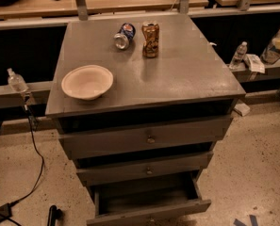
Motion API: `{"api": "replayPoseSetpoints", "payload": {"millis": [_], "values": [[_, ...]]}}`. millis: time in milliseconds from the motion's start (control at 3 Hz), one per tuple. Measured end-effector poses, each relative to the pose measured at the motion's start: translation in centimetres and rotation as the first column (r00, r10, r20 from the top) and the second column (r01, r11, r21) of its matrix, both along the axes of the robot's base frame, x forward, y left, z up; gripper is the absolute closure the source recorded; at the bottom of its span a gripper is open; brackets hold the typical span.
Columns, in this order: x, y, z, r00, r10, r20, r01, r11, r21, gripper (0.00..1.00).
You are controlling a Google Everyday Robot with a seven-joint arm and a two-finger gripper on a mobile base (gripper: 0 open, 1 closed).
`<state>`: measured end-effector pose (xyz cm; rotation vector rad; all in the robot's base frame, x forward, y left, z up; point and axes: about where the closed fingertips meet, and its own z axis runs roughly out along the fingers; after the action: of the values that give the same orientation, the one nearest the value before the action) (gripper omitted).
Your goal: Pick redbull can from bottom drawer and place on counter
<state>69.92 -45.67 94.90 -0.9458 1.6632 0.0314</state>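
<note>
The bottom drawer [149,210] is pulled open at the foot of the grey cabinet. The part of its inside that shows is dark and shows no can. The redbull can is hidden or out of view. The counter [186,74] is the flat grey top of the cabinet. My gripper is partly in view at the right edge.
On the counter stand a cream bowl [87,81] at the front left, a short blue can [124,35] lying on its side, and a dented brown-gold can [150,40] upright at the back. The two upper drawers [149,138] are closed. A cable [33,145] runs down the floor at left.
</note>
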Motion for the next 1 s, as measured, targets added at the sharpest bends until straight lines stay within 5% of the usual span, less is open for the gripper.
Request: {"api": "replayPoseSetpoints", "payload": {"millis": [333, 667, 1000], "values": [[-0.2, 2.2, 0.8, 0.9983, 0.058, -0.012, -0.057, 0.998, 0.035, 1.0], [-1.2, 5.8, 1.5, 0.985, 0.168, -0.036, -0.163, 0.98, 0.117, 1.0], [-2.3, 9.8, 2.1, 0.9536, 0.298, -0.047, -0.284, 0.94, 0.189, 1.0]]}}
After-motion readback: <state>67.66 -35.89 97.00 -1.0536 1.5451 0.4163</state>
